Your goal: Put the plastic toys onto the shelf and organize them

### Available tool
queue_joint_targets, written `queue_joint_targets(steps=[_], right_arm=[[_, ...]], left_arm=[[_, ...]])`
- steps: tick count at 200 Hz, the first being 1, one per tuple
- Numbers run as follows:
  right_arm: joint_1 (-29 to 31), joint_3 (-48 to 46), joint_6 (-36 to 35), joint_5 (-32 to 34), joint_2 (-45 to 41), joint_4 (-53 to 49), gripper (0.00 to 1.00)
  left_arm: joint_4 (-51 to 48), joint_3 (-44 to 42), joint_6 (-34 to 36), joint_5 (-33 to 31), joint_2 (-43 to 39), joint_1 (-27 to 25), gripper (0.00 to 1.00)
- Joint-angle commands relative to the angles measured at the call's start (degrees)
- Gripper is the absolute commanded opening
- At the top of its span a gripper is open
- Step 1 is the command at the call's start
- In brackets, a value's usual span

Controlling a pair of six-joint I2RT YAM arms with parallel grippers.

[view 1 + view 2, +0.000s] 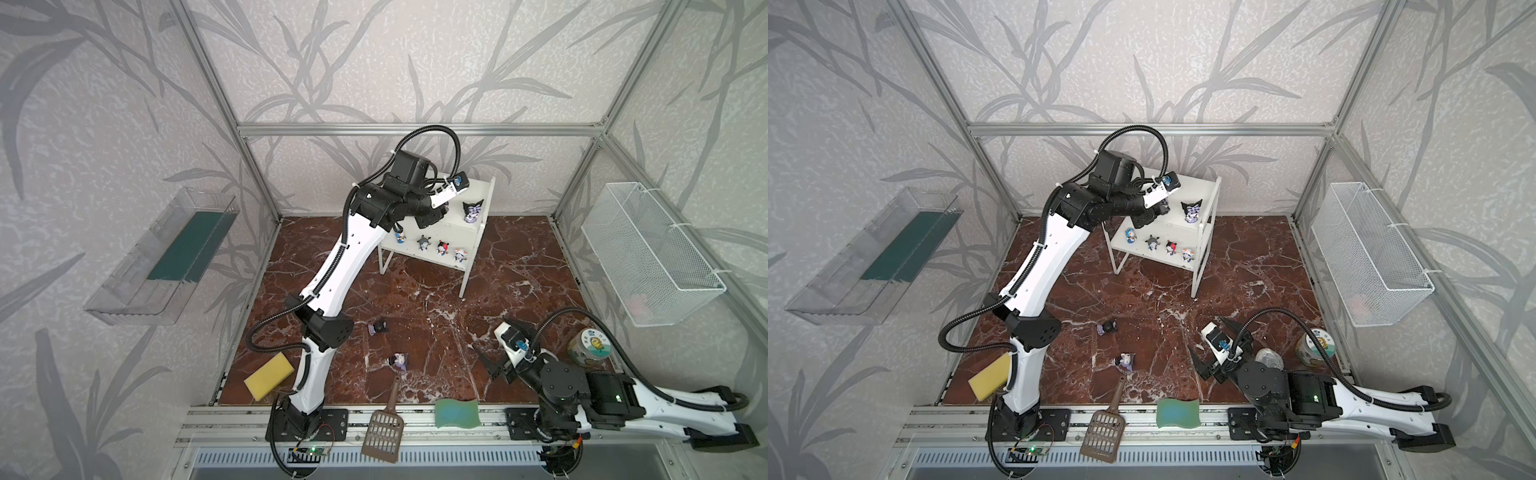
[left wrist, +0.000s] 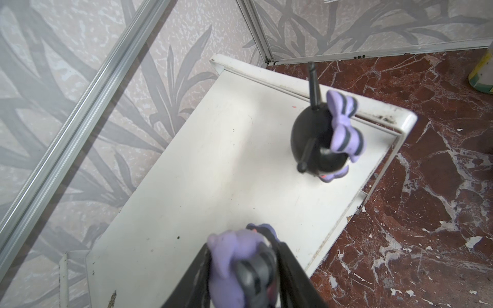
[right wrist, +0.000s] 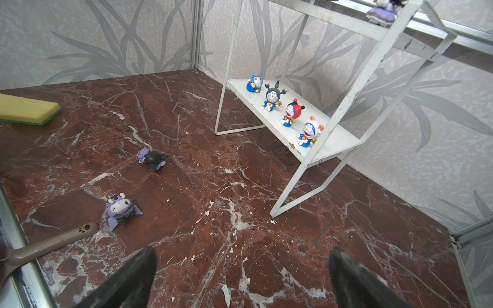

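The left hand (image 2: 241, 249) grips a purple figurine (image 2: 229, 253) between partly closed fingers over the upper board (image 2: 213, 160) of the shelf (image 3: 338, 142), apart from the standing purple figurine (image 2: 320, 144) there. The held toy looks tilted, so once let go it may topple, roll off the board's open edge or knock the blue figurines (image 3: 290, 112) below. The right hand (image 3: 244, 252) gapes wide and empty over the table (image 3: 240, 186), where two more purple figurines (image 3: 152, 159) lie, not yet shelved

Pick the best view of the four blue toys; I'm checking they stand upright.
Right wrist view: the four blue toys appear large, upright. Both top views show them tiny; left wrist, none.
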Motion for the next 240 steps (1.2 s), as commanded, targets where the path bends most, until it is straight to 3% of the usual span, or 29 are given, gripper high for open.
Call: queue_joint_targets(steps=[1, 97, 141, 168, 181, 201, 219, 240], right_arm=[[-0.3, 0.4, -0.5, 1.5, -0.1, 0.1, 0.99], [-1.6, -0.4, 0.0, 0.0, 0.7, 0.6, 0.99], [-1.9, -1.0, 0.3, -0.8, 0.9, 1.0, 0.99], [-2.5, -1.4, 0.5, -1.9, 2.6, 1.9, 0.99], [-2.8, -1.6, 0.8, -3.0, 3.9, 2.7, 0.99], [-3.4, -1.6, 1.7, -5.1, 6.5, 3.8, 0.99], [-5.1, -1.2, 2.8, -8.8, 10.1, 4.6, 0.99], [-6.6, -0.6, 4.2, -13.6, 15.6, 6.9, 0.99]], left_arm=[[0.4, 1.8, 0.8, 2.4, 1.0, 0.1, 0.43], [1.3, 2.0, 0.3, 3.7, 1.3, 0.4, 0.46], [1.0, 2.0, -0.2, 3.9, 0.7, 0.6, 0.41], [1.1, 2.0, -1.9, 2.4, -1.6, 0.7, 0.45], [1.4, 0.2, -3.3, 0.6, -4.4, 0.8, 0.52], [4.7, -10.2, -6.0, -3.0, -12.8, 0.8, 0.65], [14.3, -28.5, -8.5, -6.2, -24.5, 0.8, 0.76], [28.1, -50.2, -13.1, -10.4, -40.1, 0.8, 0.97]])
